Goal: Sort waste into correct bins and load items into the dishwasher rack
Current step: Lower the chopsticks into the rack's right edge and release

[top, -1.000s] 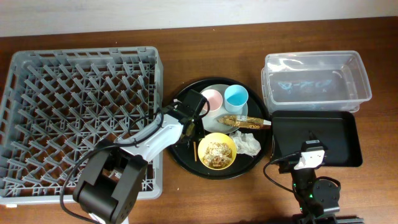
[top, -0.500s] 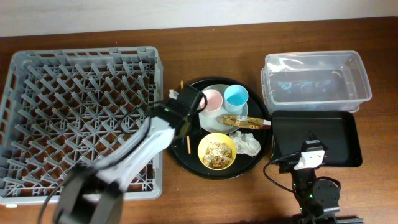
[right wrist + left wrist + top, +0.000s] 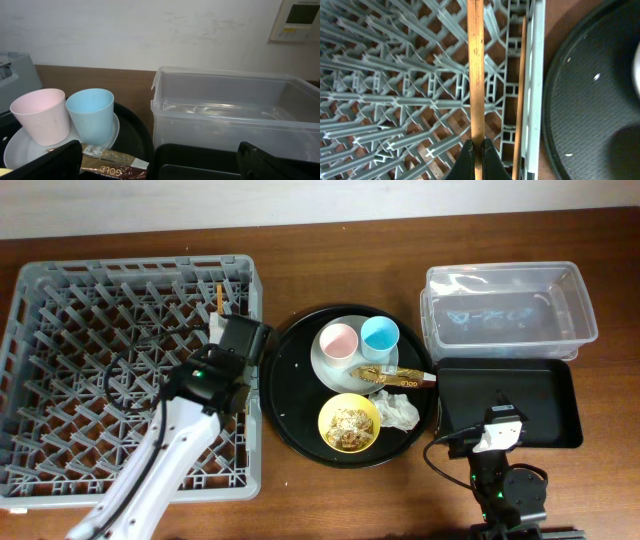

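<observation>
Left gripper [image 3: 477,147] clamps a chopstick [image 3: 475,75] by its end, centre frame, over the dishwasher rack [image 3: 395,100]. Light, stiff and slim, it probably pivots easily in so narrow a pinch.

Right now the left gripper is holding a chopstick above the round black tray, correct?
No. The left gripper holds the chopstick above the grey dishwasher rack, beside the round black tray, as the left wrist view shows.

Finely pebbled, matt black plastic on the round tray [image 3: 590,110]. Left of it, dull grey moulded plastic for the dishwasher rack [image 3: 536,75], bare grainy wood for the chopsticks [image 3: 476,75]. On it, smooth satin pink cup [image 3: 41,117] and light-blue cup [image 3: 91,115], shiny gold foil wrapper [image 3: 112,161]. Right of it, clear glossy plastic tub [image 3: 230,105].
</observation>
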`<state>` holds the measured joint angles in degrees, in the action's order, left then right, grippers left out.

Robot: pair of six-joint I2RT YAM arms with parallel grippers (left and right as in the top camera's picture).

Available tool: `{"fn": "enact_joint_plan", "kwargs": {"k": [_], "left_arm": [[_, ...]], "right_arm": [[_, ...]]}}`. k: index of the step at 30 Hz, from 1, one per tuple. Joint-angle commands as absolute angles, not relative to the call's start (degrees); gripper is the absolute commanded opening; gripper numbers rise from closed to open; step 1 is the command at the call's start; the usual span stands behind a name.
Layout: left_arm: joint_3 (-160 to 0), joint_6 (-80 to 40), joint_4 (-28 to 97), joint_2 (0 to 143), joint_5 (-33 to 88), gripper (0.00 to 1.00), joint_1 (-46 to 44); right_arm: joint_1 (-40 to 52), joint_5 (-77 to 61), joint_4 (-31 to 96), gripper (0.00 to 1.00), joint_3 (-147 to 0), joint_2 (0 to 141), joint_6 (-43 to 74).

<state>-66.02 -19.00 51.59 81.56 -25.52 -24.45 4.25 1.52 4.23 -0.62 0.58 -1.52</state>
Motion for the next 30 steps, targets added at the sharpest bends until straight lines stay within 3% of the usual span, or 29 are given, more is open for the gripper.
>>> {"fn": "enact_joint_plan", "kwargs": {"k": [1,6,9,19,24,26,28,30], "left_arm": [[-64.84,-18.35,50.19,84.38,-23.88,0.01,-24.21],[-64.79,-18.35,49.15,88.53,-23.33,0.02,-24.21],[-64.79,-18.35,49.12,89.47,-23.35,0.26,-24.21],[-69.47,-18.37,52.03,84.93,-21.98,0.39,-24.21],[-75.00,-18.37,52.97,75.44,-16.82,0.83,-23.09],[-75.02,-18.90,52.31,71.88,-16.86,0.87,-21.10],[-75.02,-24.64,54.08,68.49,-15.66,0.99,-16.82],[-75.02,-27.77,55.81,66.78,-9.87,0.99,-12.58]], "right_arm": [[4.01,2.20,4.56,0.99,-0.32,0.32,-1.50],[4.01,2.20,4.56,0.99,-0.32,0.32,-1.50],[4.01,2.20,4.56,0.99,-0.32,0.32,-1.50],[4.01,2.20,4.56,0.99,-0.32,0.32,-1.50],[4.01,2.20,4.54,0.99,-0.32,0.32,-1.50],[4.01,2.15,4.54,0.99,-0.32,0.32,-1.50],[4.05,2.02,4.54,0.99,-0.32,0.32,-1.50],[4.05,1.98,4.54,0.99,-0.32,0.32,-1.48]]}}
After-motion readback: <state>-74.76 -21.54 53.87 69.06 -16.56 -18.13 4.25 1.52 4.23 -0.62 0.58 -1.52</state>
